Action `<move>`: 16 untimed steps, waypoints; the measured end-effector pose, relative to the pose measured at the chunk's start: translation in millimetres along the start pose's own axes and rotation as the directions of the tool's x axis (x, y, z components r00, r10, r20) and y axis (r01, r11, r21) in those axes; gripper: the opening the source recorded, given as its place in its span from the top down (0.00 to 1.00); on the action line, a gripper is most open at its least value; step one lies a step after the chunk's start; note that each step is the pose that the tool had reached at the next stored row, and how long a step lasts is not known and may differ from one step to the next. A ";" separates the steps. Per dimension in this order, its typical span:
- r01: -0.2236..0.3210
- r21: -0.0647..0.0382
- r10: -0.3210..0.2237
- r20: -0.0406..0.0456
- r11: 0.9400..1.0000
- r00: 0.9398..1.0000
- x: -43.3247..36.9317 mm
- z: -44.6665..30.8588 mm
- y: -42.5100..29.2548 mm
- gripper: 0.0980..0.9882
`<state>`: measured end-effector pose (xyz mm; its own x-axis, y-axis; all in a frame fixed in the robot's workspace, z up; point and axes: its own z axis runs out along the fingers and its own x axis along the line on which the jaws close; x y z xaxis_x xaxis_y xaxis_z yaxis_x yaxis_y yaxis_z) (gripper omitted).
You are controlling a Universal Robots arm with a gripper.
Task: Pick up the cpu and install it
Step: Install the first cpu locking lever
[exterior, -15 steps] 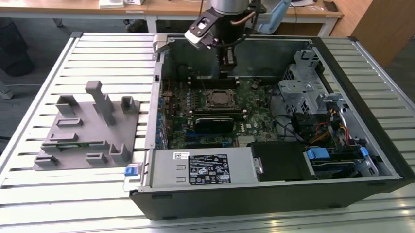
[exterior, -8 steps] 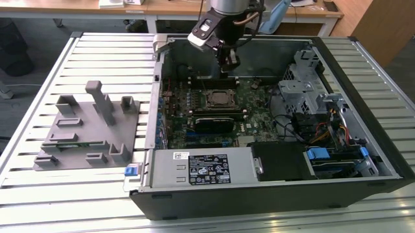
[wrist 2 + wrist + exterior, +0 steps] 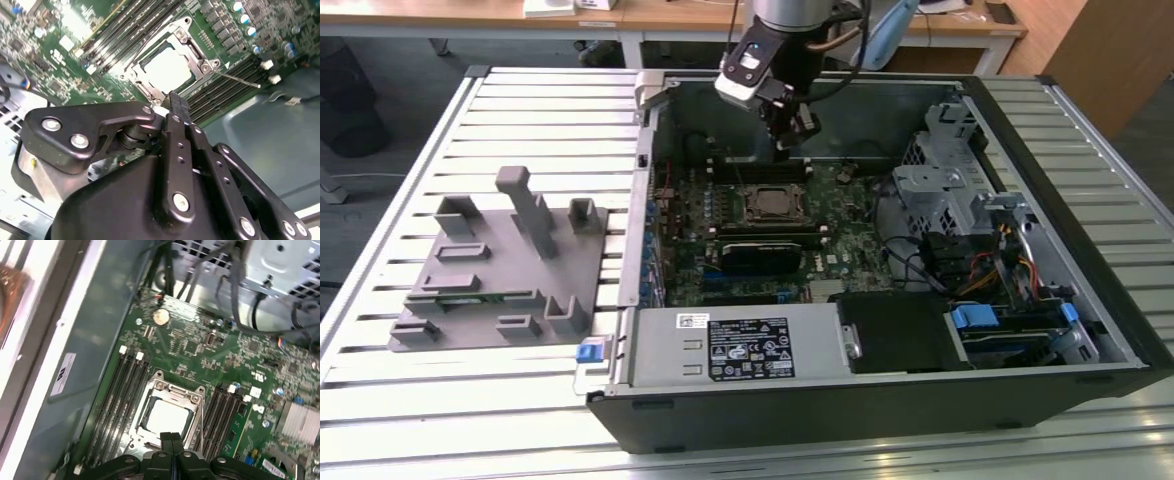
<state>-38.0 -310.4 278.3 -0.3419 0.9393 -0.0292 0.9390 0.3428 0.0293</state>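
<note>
Black end effector [image 3: 178, 102], fingers [image 3: 172, 131] pressed together w/ nothing held, by shiny square cpu [image 3: 167, 67] in steel-framed socket [image 3: 202, 64]

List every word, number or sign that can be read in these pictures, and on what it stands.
Small white sticker and black label on the power supply: too small to read.
Pale sticker on the case wall: blurred, unreadable.
Motherboard markings: too small to read.

No print reading legibly; white label [image 3: 736, 350] sitting on power supply [image 3: 821, 340]; sticker [image 3: 62, 374] clinging to case wall [image 3: 100, 340]; both too small.
</note>
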 end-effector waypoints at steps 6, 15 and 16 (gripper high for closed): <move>0.109 -0.003 -0.109 -0.003 0.994 0.994 0.0 0.2 0.0 0.99; 0.270 -0.009 -0.270 -0.007 0.963 0.963 0.0 0.5 0.0 0.99; 0.287 -0.010 -0.287 -0.007 0.958 0.958 0.0 0.6 0.0 0.99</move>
<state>-38.0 -310.3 277.8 -0.5976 0.8013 -0.0292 0.8008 0.5982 0.0293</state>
